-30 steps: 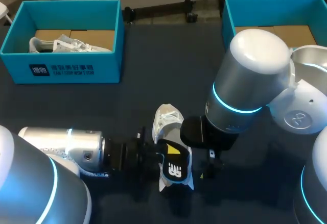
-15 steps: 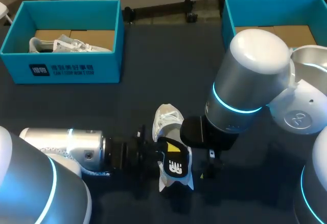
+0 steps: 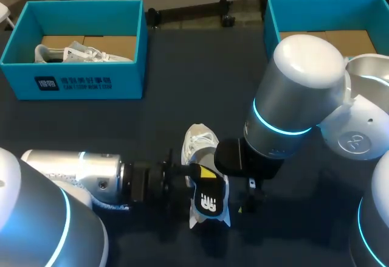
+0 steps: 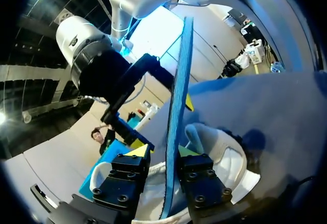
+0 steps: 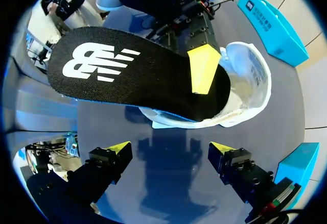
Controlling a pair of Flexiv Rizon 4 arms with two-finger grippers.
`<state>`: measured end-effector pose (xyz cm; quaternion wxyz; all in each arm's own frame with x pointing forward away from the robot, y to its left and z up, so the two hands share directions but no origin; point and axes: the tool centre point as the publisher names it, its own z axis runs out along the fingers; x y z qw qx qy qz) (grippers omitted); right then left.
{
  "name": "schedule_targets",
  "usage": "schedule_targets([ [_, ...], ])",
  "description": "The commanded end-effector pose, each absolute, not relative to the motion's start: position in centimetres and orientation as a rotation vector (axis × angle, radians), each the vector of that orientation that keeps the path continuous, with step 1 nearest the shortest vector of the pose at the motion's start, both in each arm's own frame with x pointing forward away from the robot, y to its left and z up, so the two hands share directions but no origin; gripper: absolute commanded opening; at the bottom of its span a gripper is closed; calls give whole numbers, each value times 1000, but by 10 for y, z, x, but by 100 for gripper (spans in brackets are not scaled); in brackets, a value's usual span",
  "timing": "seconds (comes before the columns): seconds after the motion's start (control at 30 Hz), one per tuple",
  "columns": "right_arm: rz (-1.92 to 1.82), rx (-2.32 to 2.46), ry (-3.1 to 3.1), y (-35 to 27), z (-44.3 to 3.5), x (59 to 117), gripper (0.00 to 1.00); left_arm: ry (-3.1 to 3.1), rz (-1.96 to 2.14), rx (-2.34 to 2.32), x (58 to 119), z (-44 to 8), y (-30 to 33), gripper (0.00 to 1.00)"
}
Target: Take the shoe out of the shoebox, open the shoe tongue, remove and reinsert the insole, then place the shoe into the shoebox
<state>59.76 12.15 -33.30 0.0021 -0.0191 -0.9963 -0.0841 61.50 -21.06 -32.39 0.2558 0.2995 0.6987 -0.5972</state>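
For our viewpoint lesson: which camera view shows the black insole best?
The right wrist view: the insole shows most of its black top face, above the white shoe. The left wrist view shows it edge-on, a blue strip held in the left gripper. The head view shows only its printed end.

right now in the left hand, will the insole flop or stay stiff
Probably fairly stiff: the insole stands out nearly straight from the left hand pinching one end. Likely light, being thin edge-on. Its fabric top probably won't slip easily.

A dark matte table (image 3: 194, 84), softly, evenly lit.
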Motion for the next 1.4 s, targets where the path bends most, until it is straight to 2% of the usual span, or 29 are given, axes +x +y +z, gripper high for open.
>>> schedule_targets([
  [0.03,-266,-61,-3126,122,-335,597,100,1886,-1623,818,609,-317,-209,32],
  [0.23,-266,-61,-3126,122,-335,597,100,1871,-1608,846,605,-312,-212,24],
  [0.27,-266,-61,-3126,122,-335,597,100,1870,-1610,846,604,-312,-212,20],
  [0.3,-266,-61,-3126,122,-335,597,100,1868,-1610,850,604,-312,-213,5],
  [0.33,-266,-61,-3126,122,-335,597,100,1866,-1606,855,604,-312,-213,0],
  [1.4,-266,-61,-3126,122,-335,597,100,1850,-1435,895,642,-346,-211,0],
])
